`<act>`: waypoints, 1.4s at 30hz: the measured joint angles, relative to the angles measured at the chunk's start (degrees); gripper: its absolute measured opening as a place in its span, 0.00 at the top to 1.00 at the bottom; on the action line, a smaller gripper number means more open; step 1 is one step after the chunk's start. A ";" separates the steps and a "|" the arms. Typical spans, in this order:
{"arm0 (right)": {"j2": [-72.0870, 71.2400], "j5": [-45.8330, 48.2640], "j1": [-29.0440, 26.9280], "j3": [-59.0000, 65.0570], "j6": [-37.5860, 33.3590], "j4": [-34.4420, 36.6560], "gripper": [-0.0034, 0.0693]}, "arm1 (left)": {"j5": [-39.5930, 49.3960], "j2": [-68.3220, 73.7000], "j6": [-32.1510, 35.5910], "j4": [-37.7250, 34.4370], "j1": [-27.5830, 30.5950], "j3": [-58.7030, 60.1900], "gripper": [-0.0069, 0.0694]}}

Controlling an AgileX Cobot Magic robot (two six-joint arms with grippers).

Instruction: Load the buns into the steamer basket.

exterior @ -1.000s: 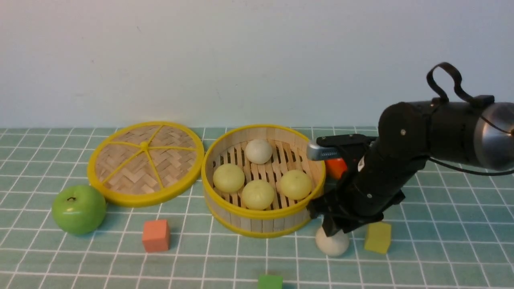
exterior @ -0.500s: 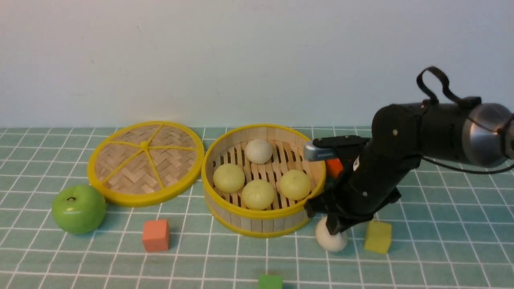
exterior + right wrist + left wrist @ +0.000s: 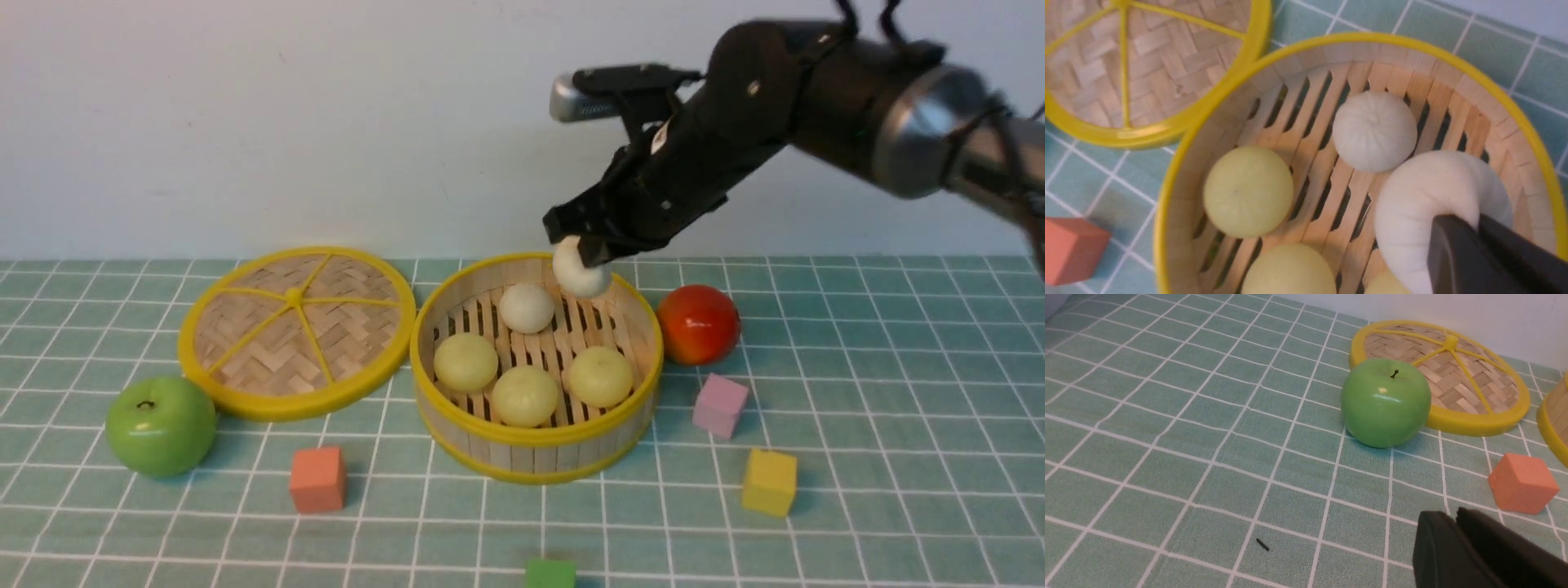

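The right gripper [image 3: 581,260] is clamped on the last off-white bun [image 3: 581,276], squeezing it out of round, and holds it over the far rim of the steamer basket [image 3: 535,437] so it can drop inside. 4 buns already sit on the slatted floor, 1 off-white [image 3: 526,308] and 3 yellow-green, leaving bare slats just beside the white one, under the held bun. The left gripper [image 3: 1457,522] hangs with its jaws together, empty, near the green apple [image 3: 1385,402].

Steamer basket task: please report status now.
Right gripper shut on white bun, above steamer basket. Four buns inside. Left gripper shut, empty. Nothing blocking.
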 joint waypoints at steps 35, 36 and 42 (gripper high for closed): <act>-47.65 19.74 1.62 30.07 3.63 -1.46 0.97 | 0.05 0.00 0.00 0.02 0.00 0.00 0.80; -50.94 18.16 1.62 33.07 3.84 -1.46 0.97 | 0.05 0.00 0.00 0.02 0.00 0.00 0.80; -67.87 8.18 1.66 51.92 4.63 -3.00 0.97 | 0.05 0.00 0.00 0.02 0.00 0.00 0.80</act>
